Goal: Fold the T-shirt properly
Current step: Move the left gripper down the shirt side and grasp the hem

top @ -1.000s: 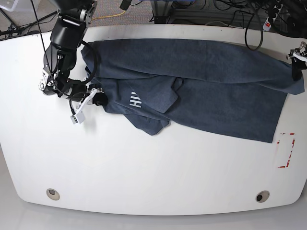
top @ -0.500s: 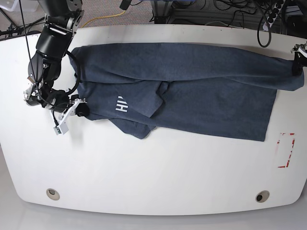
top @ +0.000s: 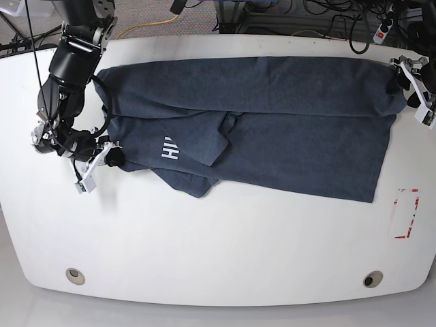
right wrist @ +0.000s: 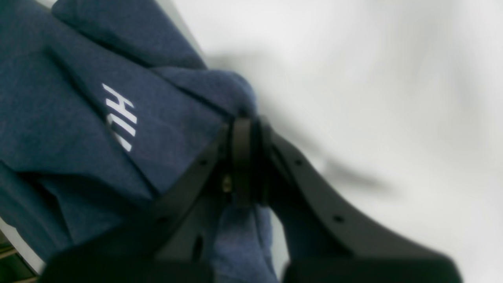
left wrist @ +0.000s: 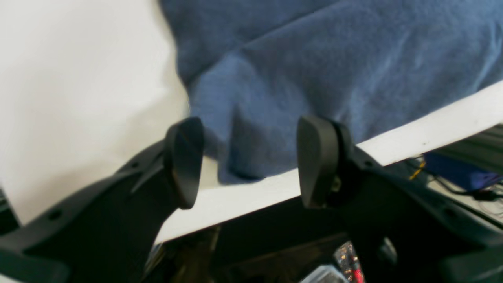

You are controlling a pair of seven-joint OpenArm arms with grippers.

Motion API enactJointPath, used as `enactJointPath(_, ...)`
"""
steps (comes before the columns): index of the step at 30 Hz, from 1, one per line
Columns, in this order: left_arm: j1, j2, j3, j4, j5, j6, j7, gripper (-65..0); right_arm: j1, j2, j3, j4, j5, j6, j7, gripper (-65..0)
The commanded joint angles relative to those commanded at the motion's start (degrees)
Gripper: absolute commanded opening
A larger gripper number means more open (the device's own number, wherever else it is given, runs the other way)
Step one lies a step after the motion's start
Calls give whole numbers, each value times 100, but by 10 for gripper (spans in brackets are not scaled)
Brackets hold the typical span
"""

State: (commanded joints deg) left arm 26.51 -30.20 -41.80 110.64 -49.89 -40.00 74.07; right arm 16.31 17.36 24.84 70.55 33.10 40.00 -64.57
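Worktop (top: 204,259): white, rounded corners, glossy. Near edge has two round metal grommets, one left (top: 75,276), one right (top: 372,279). Red-and-white marker patch (top: 407,213) near the right edge.

T-shirt (top: 272,129) lies spread across the far half of the worktop, long axis left-right, dark heathered blue. Upper layer folded over along the far side; a loose flap bunches at centre-left with part of the white lettering (top: 169,148) showing. Near hem runs diagonally down to the right.

Right end effector (top: 112,157), at the scene's left: pads pinched together on the shirt's left edge, fabric bunched between them in the wrist view (right wrist: 243,157).

Left end effector (top: 409,85), at the scene's far right corner: pads spread wide (left wrist: 249,161), shirt edge lying between them on the worktop, not gripped.

Beyond the far edge: grey floor, black cables (top: 327,17), yellow cable (top: 153,24), power strip (top: 385,24), metal frame legs.
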Motion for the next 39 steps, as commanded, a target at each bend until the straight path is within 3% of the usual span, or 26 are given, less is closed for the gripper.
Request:
enactJointPath(6, -193, 97, -149, 0, 53, 0, -141, -306, 0, -9, 0, 0, 0, 0, 0, -650)
enactJointPath(10, -782, 598, -475, -18, 396, 0, -360, -306, 0, -9, 0, 0, 0, 0, 0, -650)
enactJointPath(15, -2084, 1099, -343, -26, 1653, 0, -360, -303, 0, -9, 0, 0, 0, 0, 0, -650)
enactJointPath(20, -3130, 1486, 35, -299, 3253, 0, -378, -299, 0, -79, 0, 0, 0, 0, 0, -650)
enactJointPath(25, -4211, 1503, 308, -1635, 4510, 0, -475, -299, 0, -114, 0, 0, 0, 0, 0, -650)
enactJointPath(32, -5002, 1371, 299, -3930, 4756, 0, -2013, -297, 0, -123, 0, 0, 0, 0, 0, -650)
enactJointPath(39, -5714, 976, 308, -6330, 4747, 0, -3033, -269, 18, -123, 0, 0, 0, 0, 0, -650)
